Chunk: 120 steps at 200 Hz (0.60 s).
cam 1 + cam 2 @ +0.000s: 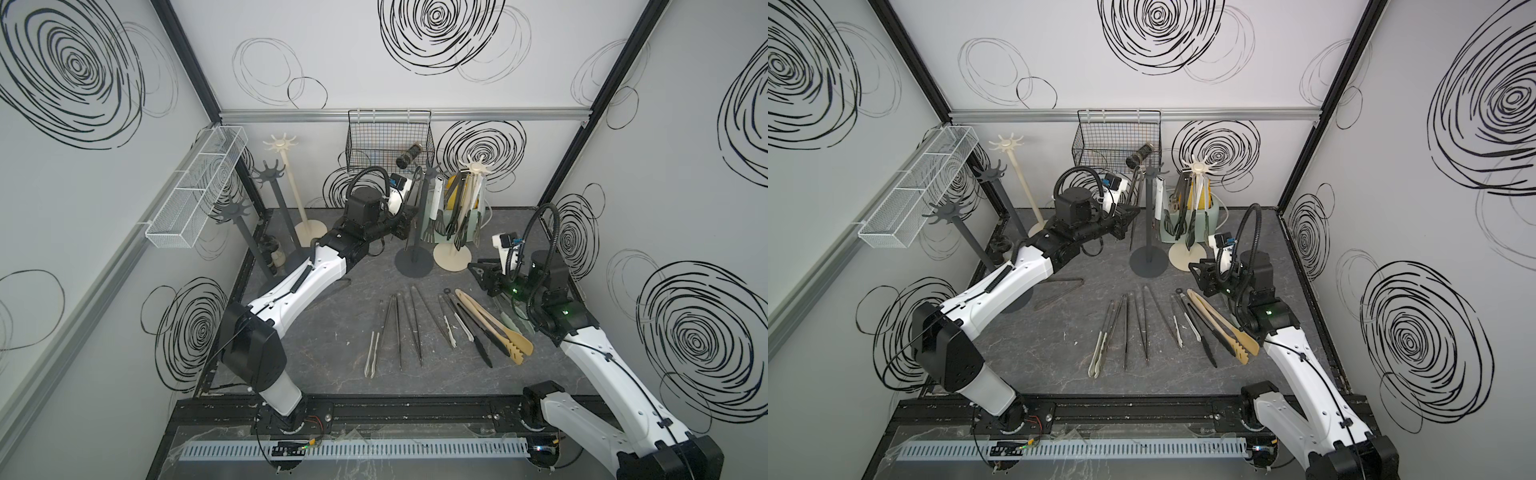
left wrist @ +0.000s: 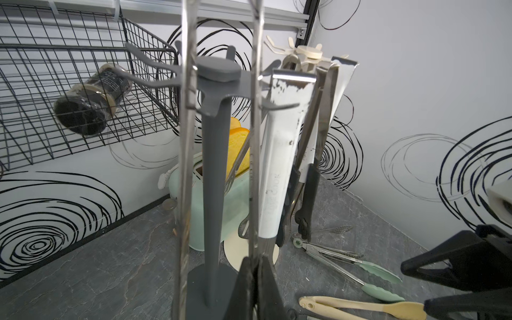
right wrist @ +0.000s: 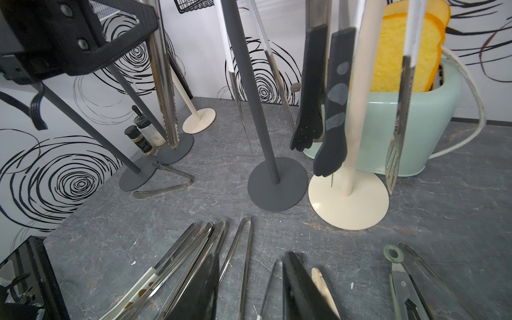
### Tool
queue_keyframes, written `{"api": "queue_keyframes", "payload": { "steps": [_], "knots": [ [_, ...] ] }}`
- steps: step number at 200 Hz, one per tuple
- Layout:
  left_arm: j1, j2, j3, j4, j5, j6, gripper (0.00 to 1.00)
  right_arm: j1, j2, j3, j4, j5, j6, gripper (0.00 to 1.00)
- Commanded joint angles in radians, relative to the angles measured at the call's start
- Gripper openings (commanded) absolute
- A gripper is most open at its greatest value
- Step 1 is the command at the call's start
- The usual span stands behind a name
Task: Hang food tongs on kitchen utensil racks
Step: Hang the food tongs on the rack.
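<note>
My left gripper (image 2: 256, 266) is shut on one arm of long steel food tongs (image 2: 256, 138). They stand upright, their two arms on either side of the middle dark grey rack's pole (image 2: 216, 180), up by its hook crown (image 2: 219, 72). Whether they rest on a hook I cannot tell. White-handled tongs (image 2: 279, 171) hang on this rack. Several hang on the cream rack (image 1: 473, 166) beside it. My right gripper (image 3: 250, 288) is open and empty, well above tongs lying in a row (image 1: 399, 328), with a green-tipped pair (image 1: 494, 328) at the right end.
Three bare racks (image 1: 268, 170) stand at the back left by small jars (image 1: 272, 253). A black wire basket (image 1: 388, 141) and a white mesh tray (image 1: 195, 187) hang on the walls. A pale green toaster (image 3: 388, 133) stands behind the cream rack. Steel tongs (image 1: 1059, 291) lie under my left arm.
</note>
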Motion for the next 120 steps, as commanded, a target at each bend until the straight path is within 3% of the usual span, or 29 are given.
{"api": "queue_keyframes", "payload": {
  "steps": [1,120],
  "knots": [
    [0.007,0.010,0.025,0.078,0.012,0.008,0.00,-0.001,-0.009,0.032,-0.019,-0.002,-0.002,0.41],
    [0.004,0.023,-0.087,0.128,0.032,0.015,0.00,-0.001,-0.004,0.043,-0.026,0.002,-0.003,0.41]
  ]
}}
